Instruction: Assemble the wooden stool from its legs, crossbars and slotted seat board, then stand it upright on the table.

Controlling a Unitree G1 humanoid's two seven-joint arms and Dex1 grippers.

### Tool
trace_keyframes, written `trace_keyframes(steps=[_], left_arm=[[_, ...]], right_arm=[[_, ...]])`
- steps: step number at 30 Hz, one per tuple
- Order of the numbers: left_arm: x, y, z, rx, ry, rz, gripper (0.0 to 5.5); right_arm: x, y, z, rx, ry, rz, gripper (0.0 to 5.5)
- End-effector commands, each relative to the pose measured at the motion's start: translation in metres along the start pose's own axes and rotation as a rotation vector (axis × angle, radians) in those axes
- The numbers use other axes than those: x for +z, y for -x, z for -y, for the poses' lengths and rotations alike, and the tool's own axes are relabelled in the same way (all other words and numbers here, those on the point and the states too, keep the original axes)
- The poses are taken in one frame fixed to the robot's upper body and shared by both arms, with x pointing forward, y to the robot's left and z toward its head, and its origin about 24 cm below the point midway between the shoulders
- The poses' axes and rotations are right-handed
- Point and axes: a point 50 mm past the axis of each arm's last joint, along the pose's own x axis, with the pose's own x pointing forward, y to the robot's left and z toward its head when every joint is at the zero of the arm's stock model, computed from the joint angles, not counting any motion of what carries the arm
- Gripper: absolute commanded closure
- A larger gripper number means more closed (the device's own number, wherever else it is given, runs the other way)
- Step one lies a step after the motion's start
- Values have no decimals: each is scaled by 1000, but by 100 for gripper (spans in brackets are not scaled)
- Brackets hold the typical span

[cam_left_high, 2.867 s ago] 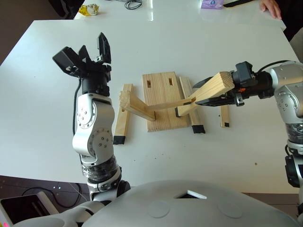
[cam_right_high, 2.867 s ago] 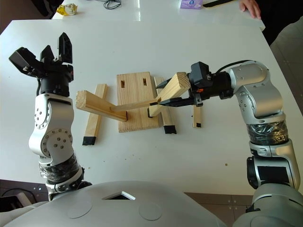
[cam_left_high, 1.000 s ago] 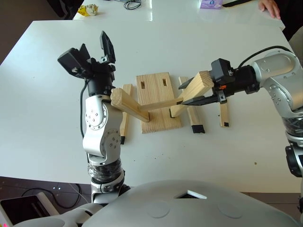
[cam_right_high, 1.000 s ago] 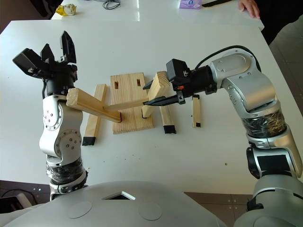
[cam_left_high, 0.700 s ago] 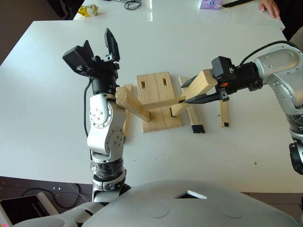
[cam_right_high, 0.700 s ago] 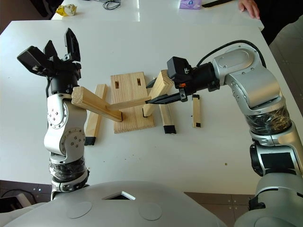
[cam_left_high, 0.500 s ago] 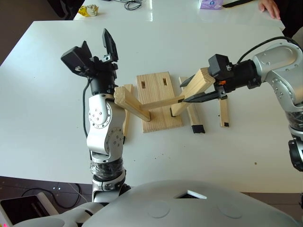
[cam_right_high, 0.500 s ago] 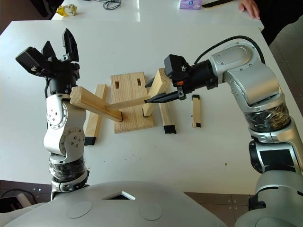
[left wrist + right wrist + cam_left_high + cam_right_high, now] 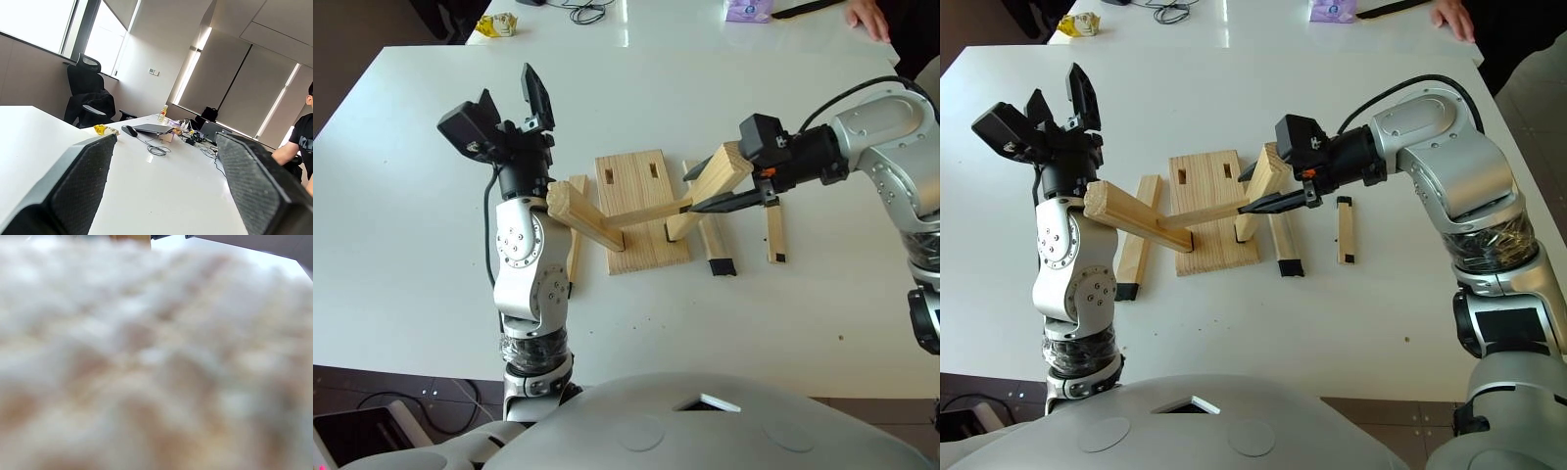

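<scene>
- The leg-and-crossbar frame [image 9: 646, 212] stands in the seat board's slots and is clamped at one leg [image 9: 729, 166] by the right gripper [image 9: 697, 192]; with only that end gripped, the frame could be twisted in the jaws by a knock to the far leg [image 9: 582, 213]
- The far leg is seen right against the left forearm, touching or just beside cannot be told; the crossbar [image 9: 1209, 214] could be levered out of its joint by a knock there
- The left gripper [image 9: 166, 139] is held up on the left-edge side of the table, pads [image 9: 78, 191] apart with nothing between them; the free end is left unsupported, so a slot could be missed when the frame is lowered
- The seat board is laid flat near the table's middle and is not held; it could be shoved toward the near edge by a push on the frame
- A loose leg [image 9: 1131, 259] is laid just beside the board on the left-edge side, and two more pieces [image 9: 713, 245] [image 9: 775, 233] toward the right edge; these could be swept aside by a low pass
</scene>
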Motion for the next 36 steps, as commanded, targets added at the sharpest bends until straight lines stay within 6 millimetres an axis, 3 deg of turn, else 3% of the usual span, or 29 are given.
trace_keyframes(steps=[1, 2, 5, 10, 18, 24, 30, 36], left_arm=[[-32, 6, 40, -227, 66, -208, 176], [-31, 4, 39, -231, 65, -208, 176], [-28, 2, 33, -242, 103, -207, 176], [-20, -4, 18, -244, 160, -196, 108], [-11, -13, -7, -187, 170, -182, 19], [-4, -10, -20, -179, 199, -182, 19], [17, -9, -33, -171, 243, -136, 19], [67, -11, -29, -233, 290, 10, 19]], right_arm=[[-33, -58, -16, 10, -142, -1, 346], [-31, -57, -15, -15, -139, 26, 346], [-29, -50, -9, -91, -152, 102, 279], [-26, -39, 2, -235, -206, 191, 207], [-27, -28, -3, -271, -248, 235, 103], [-17, -9, -5, -295, -274, 347, 103], [-4, 5, -13, -333, -253, 468, 103], [33, 33, -16, -405, -188, 763, 103]])
